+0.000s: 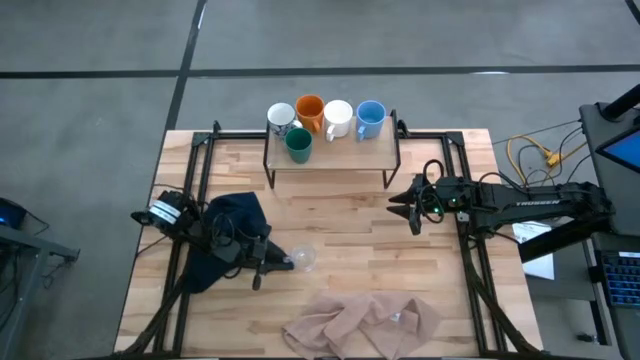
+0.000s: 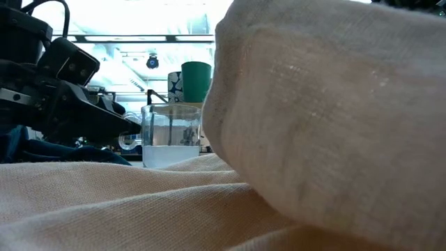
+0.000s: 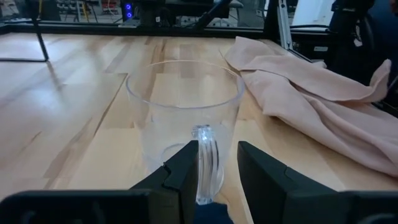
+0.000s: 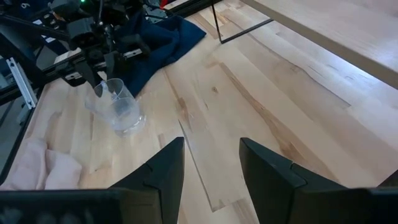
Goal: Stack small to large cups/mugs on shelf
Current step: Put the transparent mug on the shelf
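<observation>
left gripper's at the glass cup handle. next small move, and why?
Probably close the left gripper on the handle of the clear glass cup: the handle sits between its fingers with a gap on one side, and the cup stands on the table, while five mugs are already on the shelf.

Left arm reaches in low from the table's left edge toward the middle front, wrist about level. Left gripper (image 3: 214,165) sits a little above the table, fingers (image 3: 183,171) either side of a handle, narrow gap, close to it; contact unclear. Right arm lies stretched in from the right side, raised off the table, waiting. Right gripper (image 4: 211,165) points left, fingers (image 4: 163,169) parted with nothing between them.
</observation>
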You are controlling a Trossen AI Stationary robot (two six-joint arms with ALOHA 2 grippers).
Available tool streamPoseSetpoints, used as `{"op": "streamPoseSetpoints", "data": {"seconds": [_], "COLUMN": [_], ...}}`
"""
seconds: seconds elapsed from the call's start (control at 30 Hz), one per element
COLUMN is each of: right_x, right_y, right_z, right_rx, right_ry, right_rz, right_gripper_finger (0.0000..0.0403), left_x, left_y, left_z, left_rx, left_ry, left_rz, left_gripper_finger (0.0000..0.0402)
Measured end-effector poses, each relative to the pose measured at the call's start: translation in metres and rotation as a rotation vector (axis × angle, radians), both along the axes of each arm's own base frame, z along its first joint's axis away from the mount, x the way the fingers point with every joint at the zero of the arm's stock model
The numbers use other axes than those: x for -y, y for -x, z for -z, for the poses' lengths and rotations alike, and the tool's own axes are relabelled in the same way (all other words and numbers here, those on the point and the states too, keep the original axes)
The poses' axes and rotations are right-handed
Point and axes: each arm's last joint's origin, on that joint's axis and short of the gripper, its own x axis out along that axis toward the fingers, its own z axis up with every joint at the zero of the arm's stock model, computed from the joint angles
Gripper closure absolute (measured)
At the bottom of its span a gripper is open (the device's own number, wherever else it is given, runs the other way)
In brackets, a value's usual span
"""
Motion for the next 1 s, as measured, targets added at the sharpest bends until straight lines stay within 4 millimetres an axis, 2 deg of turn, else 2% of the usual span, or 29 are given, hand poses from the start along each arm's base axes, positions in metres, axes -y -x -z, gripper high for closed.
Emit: {"op": "streamPoseSetpoints", "data": {"seconds": [0.47,0.8,1.0], "right_x": [0.0000,0.0001,0.0000], "right_y": [0.0000,0.0000,0.0000], "right_z": [0.0001,0.0001,0.0001], "right_rx": [-0.001,-0.001,-0.001], "right_ry": [0.004,0.004,0.004], "right_rz": [-0.001,-0.001,-0.001], "right_gripper_finger": [0.0254,0.0254,0.0254], "left_x": [-0.0001,-0.0001,0.0000], "left_y": [-0.0024,-0.0022,-0.0025], "left_z": [-0.0022,-0.0016,-0.0017], "left_rx": [0.016,0.009,0.011], "left_ry": [-0.008,-0.011,-0.010], "left_rz": [-0.037,-0.036,-0.037], "left_gripper_finger": [0.0308,0.0390,0.0390]}}
